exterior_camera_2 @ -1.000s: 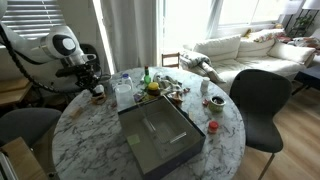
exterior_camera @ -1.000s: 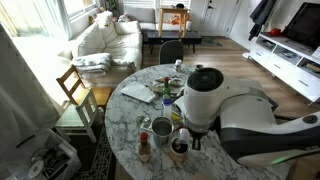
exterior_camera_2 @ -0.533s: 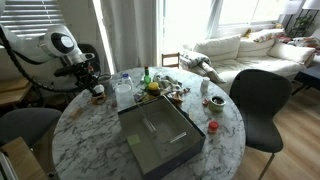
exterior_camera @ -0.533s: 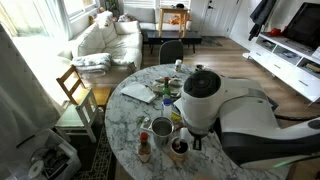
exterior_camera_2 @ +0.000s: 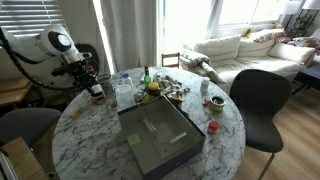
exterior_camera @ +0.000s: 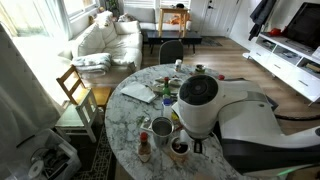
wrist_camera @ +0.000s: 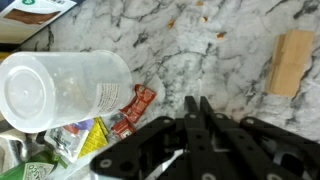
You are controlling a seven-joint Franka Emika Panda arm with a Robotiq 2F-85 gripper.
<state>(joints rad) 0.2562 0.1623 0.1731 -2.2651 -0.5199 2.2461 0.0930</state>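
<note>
In the wrist view my gripper [wrist_camera: 197, 103] is nearly shut, its two black fingers a small gap apart, just above the marble table [wrist_camera: 230, 45]. A clear plastic cup [wrist_camera: 65, 90] stands to the left. Red sauce packets [wrist_camera: 133, 108] lie between the cup and the fingers. A small wooden block [wrist_camera: 290, 62] lies to the right. In an exterior view the gripper [exterior_camera_2: 88, 78] hangs over the table's edge beside a small dark jar [exterior_camera_2: 97, 92].
A large grey tray [exterior_camera_2: 160, 135] sits mid-table, with bottles and cups [exterior_camera_2: 150, 85] clustered behind it. In an exterior view a metal cup [exterior_camera: 161, 128], a red-capped bottle [exterior_camera: 145, 150] and a dark bowl [exterior_camera: 179, 147] stand near the arm. Chairs [exterior_camera_2: 255, 100] ring the table.
The arm has shifted slightly, towards the left in an exterior view. The gripper stays nearly shut and nothing on the table has moved.
</note>
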